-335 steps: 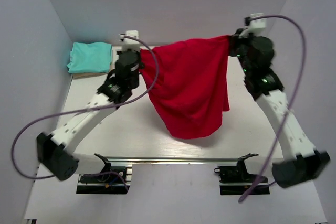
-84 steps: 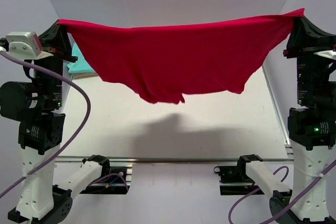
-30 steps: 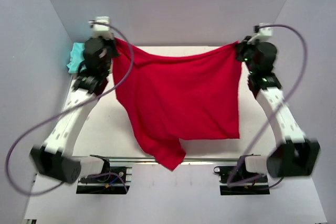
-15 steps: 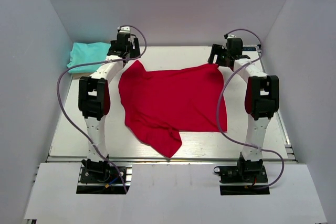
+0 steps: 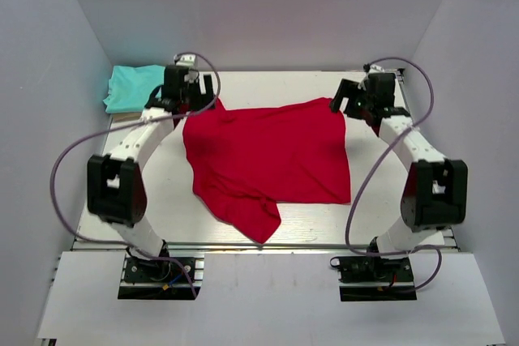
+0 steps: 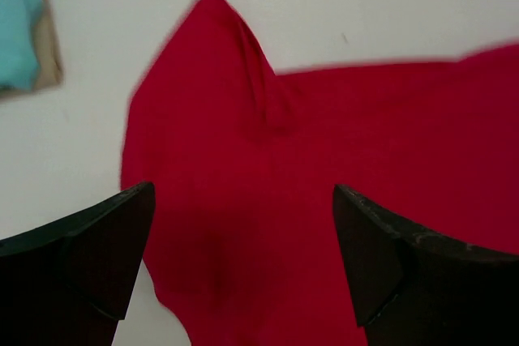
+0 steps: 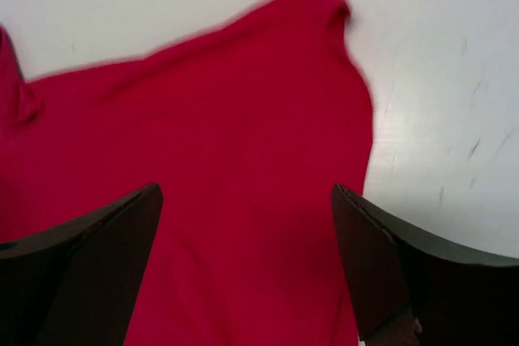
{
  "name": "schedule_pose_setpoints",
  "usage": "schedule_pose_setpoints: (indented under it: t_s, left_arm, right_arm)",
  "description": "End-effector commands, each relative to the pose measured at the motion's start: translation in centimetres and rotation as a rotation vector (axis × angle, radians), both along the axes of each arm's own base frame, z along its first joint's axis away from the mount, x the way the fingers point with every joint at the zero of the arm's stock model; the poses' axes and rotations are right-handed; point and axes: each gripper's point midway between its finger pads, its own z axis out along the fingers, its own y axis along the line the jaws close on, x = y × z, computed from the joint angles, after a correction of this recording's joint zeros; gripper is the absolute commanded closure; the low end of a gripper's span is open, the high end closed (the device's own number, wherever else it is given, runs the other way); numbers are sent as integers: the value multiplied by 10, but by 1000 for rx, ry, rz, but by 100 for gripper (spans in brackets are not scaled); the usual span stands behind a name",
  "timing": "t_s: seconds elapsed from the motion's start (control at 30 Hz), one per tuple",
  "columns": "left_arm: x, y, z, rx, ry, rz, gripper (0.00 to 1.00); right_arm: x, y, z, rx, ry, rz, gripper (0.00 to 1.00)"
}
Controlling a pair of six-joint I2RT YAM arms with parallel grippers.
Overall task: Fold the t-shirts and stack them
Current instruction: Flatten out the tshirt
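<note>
The red t-shirt [image 5: 268, 160] lies spread out on the white table [image 5: 389, 200], with a crumpled tail reaching toward the near edge. My left gripper [image 5: 197, 93] hovers open over its far left corner, nothing between the fingers; the left wrist view shows the left gripper [image 6: 243, 200] above the red cloth [image 6: 324, 160]. Over the far right corner my right gripper [image 5: 347, 103] is open too, and the right wrist view shows the right gripper [image 7: 247, 192] above the red cloth [image 7: 243, 103]. The folded teal t-shirt [image 5: 134, 87] rests at the far left, also seen as the teal t-shirt [image 6: 16, 30].
Grey walls [image 5: 57, 119] close in the table on the left, right and back. A metal rail [image 5: 259, 245] runs along the near edge by the arm bases. A tan sheet [image 6: 50, 58] lies under the teal shirt.
A second ago both grippers held the red t-shirt's corners up. They have let go, the shirt has dropped flat on the table, and both grippers have lifted slightly off it.
</note>
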Motion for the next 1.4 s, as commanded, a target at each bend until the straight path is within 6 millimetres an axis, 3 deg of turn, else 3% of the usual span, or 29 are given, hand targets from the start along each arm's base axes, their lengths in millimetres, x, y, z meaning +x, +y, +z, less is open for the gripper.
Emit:
schedule_pose_setpoints:
  t_s: [0.0,0.03,0.07,0.1,0.13,0.17,0.23,0.27,0.37,0.4,0.57,0.6,0.63,0.73,0.77,0.8,0.83,0.87,0.9,0.93,1.03,1.1,1.13,1.2,1.23,1.27,1.3,1.33,1.37]
  left_arm:
    - [-47,-23,-8,-102,34,-121,0]
    - [-61,-30,-25,-138,64,-160,0]
    - [-67,-35,-26,-158,62,-190,0]
    - [-79,-43,-42,-174,93,-228,0]
    - [-81,-52,-36,-217,73,-266,0]
    - [-87,-60,-44,-237,101,-287,0]
    - [-87,-59,-57,-238,138,-272,0]
    - [-87,-56,-77,-224,189,-253,0]
    - [-83,-55,-95,-195,248,-226,0]
    - [-83,-54,-110,-185,282,-215,0]
    - [-53,-46,-131,-162,310,-178,0]
    - [-48,-45,-138,-150,326,-165,0]
    - [-32,-46,-148,-134,342,-161,0]
    - [-14,-43,-171,-92,399,-137,0]
    - [11,-42,-158,-94,355,-125,0]
    - [17,-41,-180,-73,387,-120,0]
    - [27,-43,-181,-74,380,-121,0]
    - [59,-44,-156,-87,298,-116,0]
    - [65,-44,-171,-73,325,-123,0]
    - [94,-49,-142,-72,231,-141,0]
    - [127,-59,-114,-73,147,-177,0]
    - [135,-62,-97,-84,121,-189,0]
    - [135,-63,-92,-85,118,-189,0]
    - [127,-63,-53,-96,64,-201,0]
    - [114,-72,-60,-66,73,-220,0]
    - [107,-71,-49,-33,53,-212,0]
    - [91,-87,-9,-35,-13,-250,0]
    - [73,-90,-23,-24,20,-258,0]
    - [58,-98,-17,-23,21,-295,0]
  right_arm:
    - [-47,22,-34,131,117,45,10]
    - [-52,28,-32,156,110,67,10]
    - [-59,33,-32,185,113,76,10]
    - [-78,36,-54,192,168,83,10]
    - [-80,38,-57,201,171,85,10]
    - [-85,39,-68,204,205,79,10]
    - [-95,43,-84,194,262,87,10]
    - [-97,44,-98,187,308,86,10]
    - [-96,47,-112,168,355,91,12]
    - [-94,47,-118,165,372,88,12]
    - [-73,39,-139,112,426,38,12]
    - [-75,36,-160,94,484,25,12]
    - [-56,38,-151,93,456,27,12]
    - [-28,41,-158,78,467,17,12]
    - [-10,38,-148,68,430,6,12]
    - [-8,38,-158,59,453,3,12]
    - [8,38,-152,43,422,16,12]
    - [27,37,-143,29,384,7,12]
    - [31,36,-140,20,381,6,12]
    - [54,38,-120,8,310,24,12]
    - [73,43,-91,-1,239,53,12]
    - [76,47,-63,9,184,80,10]
    - [75,49,-47,19,146,89,10]
    - [57,47,-30,27,121,84,10]
    - [57,42,-25,25,96,64,10]
    - [41,32,-31,20,121,14,10]
    - [36,26,-18,20,98,-16,10]
    - [31,18,-20,3,109,-52,10]
    - [26,9,-20,-16,112,-102,10]
